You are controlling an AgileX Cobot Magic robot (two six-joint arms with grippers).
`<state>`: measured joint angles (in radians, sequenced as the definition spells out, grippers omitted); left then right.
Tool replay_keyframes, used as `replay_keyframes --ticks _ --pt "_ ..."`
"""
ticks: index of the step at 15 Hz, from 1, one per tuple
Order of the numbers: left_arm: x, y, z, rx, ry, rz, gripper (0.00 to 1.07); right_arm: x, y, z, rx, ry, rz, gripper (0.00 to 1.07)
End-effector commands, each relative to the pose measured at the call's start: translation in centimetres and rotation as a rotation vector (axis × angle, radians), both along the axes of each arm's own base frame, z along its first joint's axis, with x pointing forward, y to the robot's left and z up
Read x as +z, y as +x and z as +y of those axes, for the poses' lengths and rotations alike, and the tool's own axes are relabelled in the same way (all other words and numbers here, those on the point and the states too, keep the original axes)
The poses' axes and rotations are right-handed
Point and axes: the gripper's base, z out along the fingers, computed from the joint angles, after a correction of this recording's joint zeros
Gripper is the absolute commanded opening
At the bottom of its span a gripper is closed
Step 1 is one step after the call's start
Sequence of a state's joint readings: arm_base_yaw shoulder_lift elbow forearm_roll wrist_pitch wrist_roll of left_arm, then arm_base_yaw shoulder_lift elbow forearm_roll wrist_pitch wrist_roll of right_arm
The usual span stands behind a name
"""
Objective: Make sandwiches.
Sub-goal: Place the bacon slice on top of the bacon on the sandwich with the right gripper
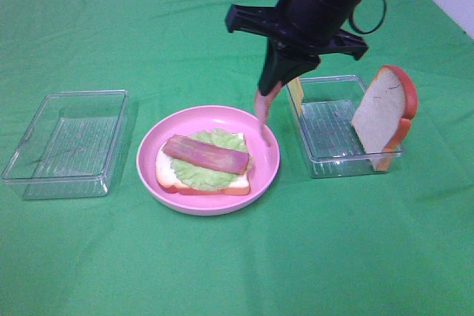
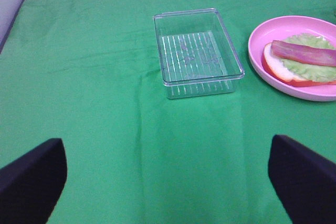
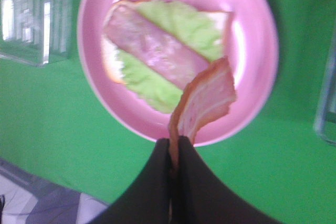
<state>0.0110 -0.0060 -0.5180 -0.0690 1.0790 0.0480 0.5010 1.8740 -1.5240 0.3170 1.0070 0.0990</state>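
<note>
- Sandwiches [image 1: 204,166]: 1 part-built stack lies on the pink plate [image 1: 268,160], near the middle of the green surface [image 1: 333,257]; bottom bread slice [image 1: 164,175] lowest, lettuce [image 1: 218,177] on it, flat bacon strip [image 1: 206,155] lying across the top
- right end effector [image 3: 174,148]: fingers pressed together, pinching 1 end of the 2nd bacon strip [image 3: 207,98]; that strip hangs down over the plate's right side, apart from the stack
- left end effector [image 2: 167,145]: fingers [image 2: 31,179] spread wide with nothing between them; it hangs over bare surface, well apart from the plate
- right tray [image 1: 348,164]: clear plastic, just beside the plate on its right; the 2nd bread slice [image 1: 381,112] stands upright at the tray's right end; I cannot tell whether its foot is inside the wall; yellow cheese [image 1: 295,95] stands on edge at the far left corner, partly hidden by the arm
- left tray [image 1: 74,95]: clear plastic, left of the plate, near it but not touching
</note>
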Motion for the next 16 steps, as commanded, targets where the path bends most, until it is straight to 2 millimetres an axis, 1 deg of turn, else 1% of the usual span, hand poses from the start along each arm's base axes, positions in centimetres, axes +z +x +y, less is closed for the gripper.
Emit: replay_keyframes --ticks 1,2,3,5,8,10,12,14,16 --pt "-0.1 -0.2 -0.1 -0.006 -0.012 -0.016 0.98 0.7 -1.5 3.5 0.116 0.144 -0.041 0.00" --pt "-0.1 -0.2 -0.1 -0.006 -0.012 -0.016 0.98 0.7 -2.1 5.1 0.166 0.204 -0.065 0.00" --pt "-0.1 -0.2 -0.1 -0.006 -0.012 -0.016 0.98 0.3 -2.5 6.5 0.205 0.244 -0.073 0.00" --pt "-0.1 -0.2 -0.1 -0.006 -0.012 -0.016 0.98 -0.8 -2.9 8.1 0.253 0.272 -0.076 0.00" --pt "-0.1 -0.2 -0.1 -0.006 -0.012 -0.016 0.98 -2.9 -2.2 8.7 0.236 0.284 -0.063 0.00" --pt "-0.1 -0.2 -0.1 -0.006 -0.012 -0.016 0.98 -4.6 -1.6 9.2 0.229 0.289 -0.063 0.00" --pt "-0.1 -0.2 -0.1 -0.006 -0.012 -0.016 0.98 -6.6 -1.3 9.4 0.242 0.263 -0.028 0.00" --pt "-0.1 -0.2 -0.1 -0.006 -0.012 -0.016 0.98 -7.7 -1.3 9.2 0.272 0.219 -0.015 0.00" --pt "-0.1 -0.2 -0.1 -0.006 -0.012 -0.016 0.98 -7.9 -0.8 8.4 0.302 0.157 -0.044 0.00"
